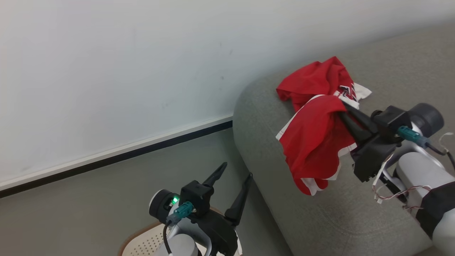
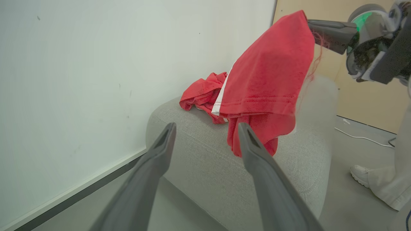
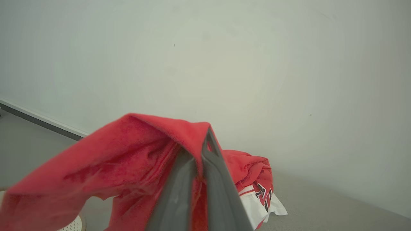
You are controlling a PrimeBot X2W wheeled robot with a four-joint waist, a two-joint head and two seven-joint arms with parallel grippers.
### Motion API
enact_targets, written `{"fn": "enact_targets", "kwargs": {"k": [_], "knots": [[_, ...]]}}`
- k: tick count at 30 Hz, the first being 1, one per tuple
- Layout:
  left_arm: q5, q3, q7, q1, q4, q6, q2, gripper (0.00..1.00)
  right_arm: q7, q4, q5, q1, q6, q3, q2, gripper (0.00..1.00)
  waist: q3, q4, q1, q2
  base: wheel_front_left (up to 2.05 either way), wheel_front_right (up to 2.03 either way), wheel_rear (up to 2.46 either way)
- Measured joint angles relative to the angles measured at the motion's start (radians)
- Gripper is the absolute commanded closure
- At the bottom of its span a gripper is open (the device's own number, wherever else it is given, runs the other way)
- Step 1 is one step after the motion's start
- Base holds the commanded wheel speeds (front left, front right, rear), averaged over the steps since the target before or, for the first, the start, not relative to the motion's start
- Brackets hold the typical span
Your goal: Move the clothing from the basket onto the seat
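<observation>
Red fabric catches the eye first: a hanging red garment (image 1: 316, 145) with white edging dangles from the right gripper (image 1: 345, 114), whose two long dark fingers are clenched tight on a fold near its top. It drapes down over the rounded end of the large grey woven-fabric sofa (image 1: 320, 220). From where I stand I cannot tell whether its lower hem brushes the upholstery. In the right wrist view the cloth spills to the left of the pinched fingers (image 3: 212, 179).

Just behind it, nearer the pale wall (image 1: 106, 71), a crumpled red garment (image 1: 312, 80) with a white panel and dark lettering lies on top of the sofa.

Down at the sofa's end, the left gripper (image 1: 237, 169) sits low with its fingers spread wide and nothing between them. It points up towards the hanging cloth and is well apart from it. Beneath that arm is the cream-white perforated plastic basket (image 1: 142, 245) with its brown rim, on the grey floor (image 1: 89, 206). The arm hides what is inside.

In the left wrist view, a person's white shoe (image 2: 361, 175) and pale trouser leg stand on the floor beyond the sofa.
</observation>
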Motion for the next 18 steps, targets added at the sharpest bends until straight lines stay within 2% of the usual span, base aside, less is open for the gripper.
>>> {"fn": "enact_targets", "kwargs": {"k": [7,13,18], "knots": [[0.016,-0.028,-0.001,0.004,-0.016,0.0,-0.017,0.0,0.0,-0.025,0.035,0.002,0.0,-0.04,-0.057,1.0,0.038,-0.043,0.0,0.0,0.0,0.0,0.0],[0.049,-0.048,-0.001,-0.002,-0.042,0.0,-0.017,0.0,0.001,-0.044,0.051,-0.017,0.0,-0.093,-0.111,1.0,0.092,-0.042,0.0001,0.0,0.0,0.0,0.0],[0.068,-0.053,-0.001,-0.034,-0.074,0.0,-0.013,0.0,0.007,-0.052,0.07,-0.092,-0.003,-0.142,-0.143,1.0,0.143,-0.03,0.0001,0.0001,0.0,0.0,0.0]]}}
